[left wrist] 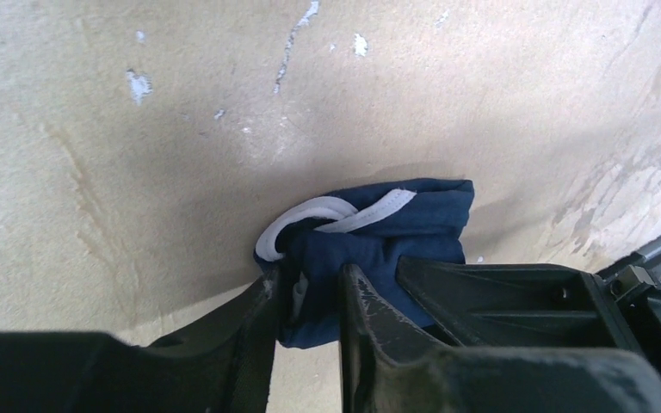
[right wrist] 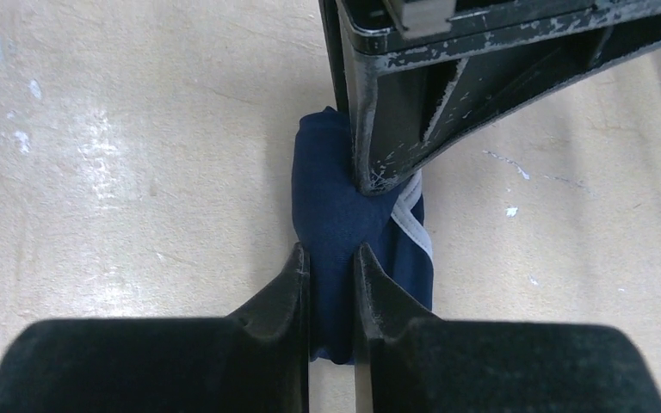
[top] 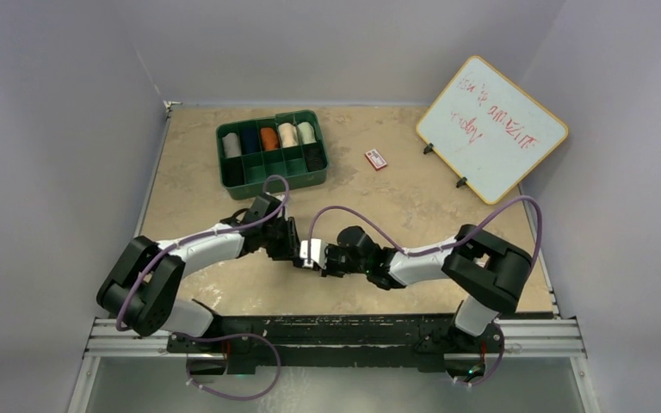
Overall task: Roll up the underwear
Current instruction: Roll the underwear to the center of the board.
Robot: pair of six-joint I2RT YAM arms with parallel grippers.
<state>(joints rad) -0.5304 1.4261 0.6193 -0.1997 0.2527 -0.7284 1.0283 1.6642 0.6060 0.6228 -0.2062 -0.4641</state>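
Observation:
The navy blue underwear [left wrist: 404, 224] with white edging lies as a tight rolled bundle on the tan table, near the front middle. My left gripper [left wrist: 310, 288] is opening at one end of it, cloth between its fingers. From the opposite side my right gripper [right wrist: 331, 258] is shut on the other end of the underwear [right wrist: 331, 198]. One of the left gripper's fingers [right wrist: 396, 112] presses down on the roll's far end in the right wrist view. In the top view the left gripper [top: 295, 249] and right gripper [top: 325, 256] meet tip to tip and hide the roll.
A green compartment tray [top: 280, 184] holding several rolled cloths stands at the back, left of centre. A small red-and-white card [top: 376, 158] lies to its right. A whiteboard [top: 492, 129] leans at the back right. The table's front edge runs in front of the grippers.

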